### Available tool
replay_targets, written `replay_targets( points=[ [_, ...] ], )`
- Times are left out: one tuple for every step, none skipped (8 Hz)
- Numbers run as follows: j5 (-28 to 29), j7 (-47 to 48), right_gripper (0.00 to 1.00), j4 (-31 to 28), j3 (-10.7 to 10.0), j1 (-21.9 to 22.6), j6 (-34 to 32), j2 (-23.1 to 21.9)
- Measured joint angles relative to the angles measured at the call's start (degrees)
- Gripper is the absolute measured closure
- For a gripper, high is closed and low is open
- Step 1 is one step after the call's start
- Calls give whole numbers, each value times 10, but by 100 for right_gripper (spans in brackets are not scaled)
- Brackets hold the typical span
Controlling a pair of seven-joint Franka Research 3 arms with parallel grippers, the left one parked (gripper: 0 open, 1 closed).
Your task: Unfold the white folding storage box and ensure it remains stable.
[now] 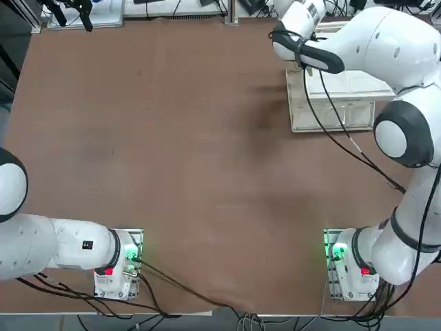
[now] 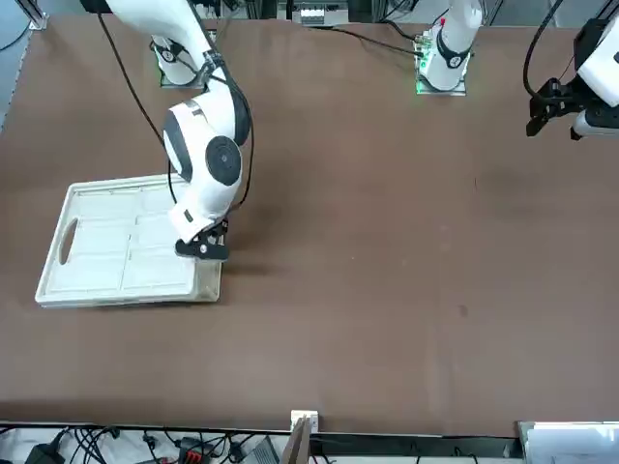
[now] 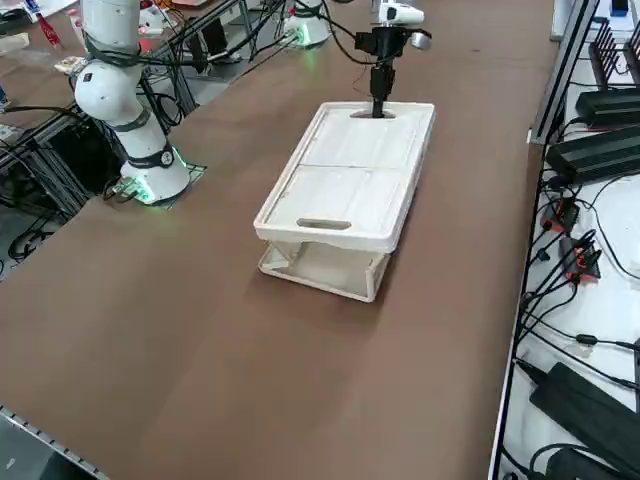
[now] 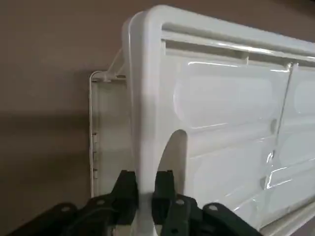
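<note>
White plastic box rim pinched in my right fingers at its far end, lifting stage. Next: pull rim upward until the sides lock.

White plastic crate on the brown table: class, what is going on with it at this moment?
The robot's right gripper is shut on the thick rim of the white folding plastic storage box, at the handle cut-out on one short end. The side view shows the rim frame lifted clear of the ribbed base, so the box is partly raised, with the panels not yet upright. It sits on the brown table near the right arm's side.
</note>
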Motion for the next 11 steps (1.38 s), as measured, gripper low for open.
replay_targets(
  points=[
    [5, -8, 81, 4, 0, 0, -8, 0],
    [13, -12, 81, 6, 0, 0, -13, 0],
    [21, -15, 81, 7, 0, -1, -17, 1],
    [24, -16, 81, 8, 0, -1, -21, 4],
    [26, -16, 81, 13, 0, 0, -28, 8],
    [28, -17, 81, 24, 0, 1, -43, 17],
    [30, -18, 81, 44, 1, 2, -68, 30],
    [30, -19, 81, 69, 1, 4, -92, 45],
    [30, -19, 81, 91, 1, 4, -108, 56],
    [28, -20, 81, 104, 1, 5, -117, 63],
    [21, -20, 81, 110, 1, 7, -120, 65]
  ],
)
